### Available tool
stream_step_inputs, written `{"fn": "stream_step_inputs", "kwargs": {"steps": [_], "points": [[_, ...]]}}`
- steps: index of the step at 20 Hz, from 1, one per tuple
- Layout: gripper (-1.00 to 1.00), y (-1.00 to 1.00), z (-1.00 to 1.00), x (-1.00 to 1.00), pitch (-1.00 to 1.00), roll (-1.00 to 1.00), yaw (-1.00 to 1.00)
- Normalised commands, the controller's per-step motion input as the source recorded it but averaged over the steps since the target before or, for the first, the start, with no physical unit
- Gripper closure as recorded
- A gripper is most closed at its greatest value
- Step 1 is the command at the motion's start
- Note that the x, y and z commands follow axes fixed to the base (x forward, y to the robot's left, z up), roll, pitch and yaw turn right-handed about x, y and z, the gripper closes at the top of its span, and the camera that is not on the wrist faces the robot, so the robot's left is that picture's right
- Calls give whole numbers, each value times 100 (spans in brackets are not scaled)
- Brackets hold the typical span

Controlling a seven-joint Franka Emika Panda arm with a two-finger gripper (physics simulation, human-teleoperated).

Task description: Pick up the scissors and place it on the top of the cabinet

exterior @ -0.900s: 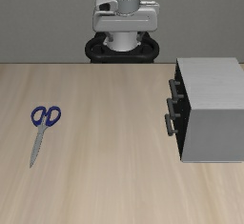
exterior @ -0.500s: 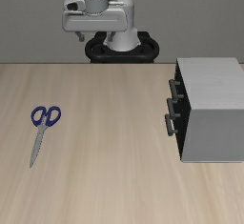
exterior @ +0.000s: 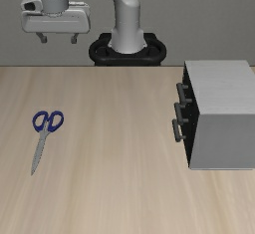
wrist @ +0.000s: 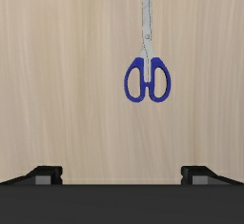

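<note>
Scissors (exterior: 43, 138) flat by table's (exterior: 110, 148) edge on the exterior view's left | cabinet (exterior: 219, 114) at opposite edge | gripper (exterior: 58, 40) aloft, wide open, empty

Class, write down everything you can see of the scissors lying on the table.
The scissors have two blue loop handles that look plastic and slim grey, metallic-looking blades closed together. They lie flat on the light wooden table, toward the exterior view's left. The handles are nearer the robot's base and the blades point away from it, slightly slanted. Only the table touches them. The open gripper hangs high up, well apart from them.
</note>
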Motion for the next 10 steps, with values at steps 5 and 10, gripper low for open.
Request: {"fn": "stream_step_inputs", "kwargs": {"steps": [5, 10], "points": [[-100, -40, 0, 60, 0, 0, 0], [-100, -20, 0, 80, 0, 0, 0]]}}
